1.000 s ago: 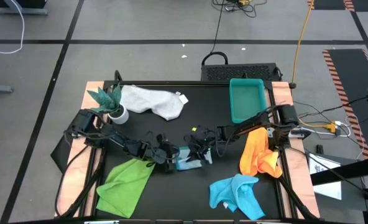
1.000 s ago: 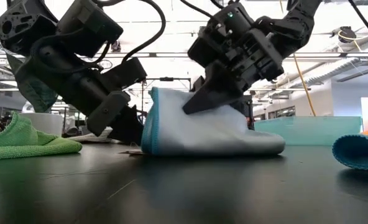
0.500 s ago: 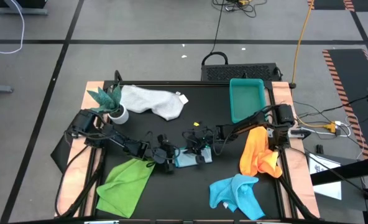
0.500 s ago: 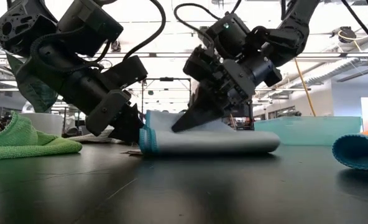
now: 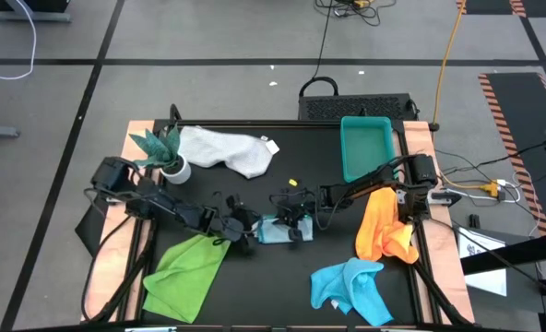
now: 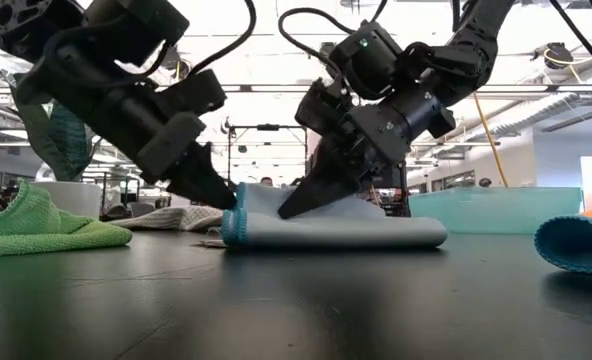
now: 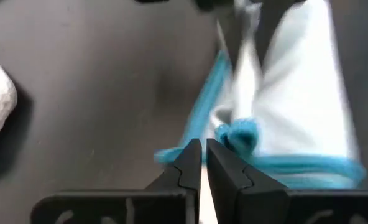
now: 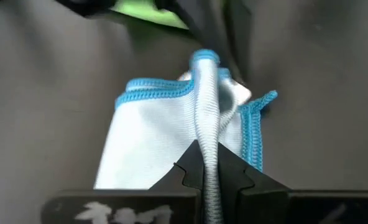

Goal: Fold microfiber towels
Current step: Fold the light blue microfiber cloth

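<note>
My two claws meet at the middle of the dark surface (image 5: 282, 166), both down on the pale blue microfiber towel with the turquoise stitched hem (image 5: 275, 231). It lies folded and flat at the centre, a touch toward six o'clock.

My left claw (image 5: 246, 233) comes in from nine o'clock, fingers pressed together at the towel's hemmed edge; whether any cloth is caught between the tips, I cannot tell. My right claw (image 5: 290, 224) reaches from three o'clock, fingers pinching a raised ridge of the same towel, the fabric running up between them.

Around the clock: the white-grey microfiber towel (image 5: 225, 149) lies crumpled at eleven o'clock, just beside the small green plant in a white pot (image 5: 165, 152) at ten. The teal plastic tray (image 5: 365, 146) sits at one o'clock. The orange microfiber towel (image 5: 384, 226) is heaped at three to four o'clock, the bright turquoise-blue microfiber towel (image 5: 351, 288) bunched at five, and the lime green microfiber towel (image 5: 188, 275) spread at seven.
</note>
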You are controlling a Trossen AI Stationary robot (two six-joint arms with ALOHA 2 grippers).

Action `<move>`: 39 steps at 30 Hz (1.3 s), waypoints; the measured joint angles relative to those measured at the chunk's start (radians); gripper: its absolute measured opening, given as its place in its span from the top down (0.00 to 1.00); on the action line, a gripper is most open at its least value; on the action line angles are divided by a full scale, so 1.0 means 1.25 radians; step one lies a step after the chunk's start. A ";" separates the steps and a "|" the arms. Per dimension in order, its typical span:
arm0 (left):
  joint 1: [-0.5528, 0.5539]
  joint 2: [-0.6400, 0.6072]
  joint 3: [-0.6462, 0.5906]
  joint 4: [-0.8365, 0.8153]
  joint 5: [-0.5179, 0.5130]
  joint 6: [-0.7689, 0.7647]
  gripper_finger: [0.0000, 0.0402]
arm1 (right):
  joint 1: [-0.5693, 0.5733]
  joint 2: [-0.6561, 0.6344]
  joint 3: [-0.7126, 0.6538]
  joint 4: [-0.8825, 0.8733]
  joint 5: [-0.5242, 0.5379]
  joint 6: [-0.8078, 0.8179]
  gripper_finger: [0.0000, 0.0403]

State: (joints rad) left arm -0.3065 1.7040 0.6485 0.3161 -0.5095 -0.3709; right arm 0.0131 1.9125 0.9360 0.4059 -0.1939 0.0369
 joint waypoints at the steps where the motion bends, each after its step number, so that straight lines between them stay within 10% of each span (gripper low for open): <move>1: -0.002 -0.001 0.000 0.002 -0.001 -0.002 0.94 | 0.000 0.000 0.000 -0.003 0.017 0.002 0.99; 18: -0.002 -0.001 0.000 0.001 0.000 -0.004 0.94 | -0.012 -0.033 0.000 -0.136 0.075 0.058 0.71; 27: -0.002 -0.001 0.001 0.002 0.001 -0.007 0.94 | -0.024 -0.047 0.000 -0.167 0.074 0.071 0.97; 39: -0.002 -0.001 0.001 0.006 0.002 -0.015 0.94 | 0.075 -0.202 0.000 -0.271 0.118 0.272 0.99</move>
State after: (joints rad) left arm -0.3092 1.7031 0.6502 0.3234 -0.5068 -0.3895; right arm 0.1063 1.6601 0.9360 0.0668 -0.0461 0.3766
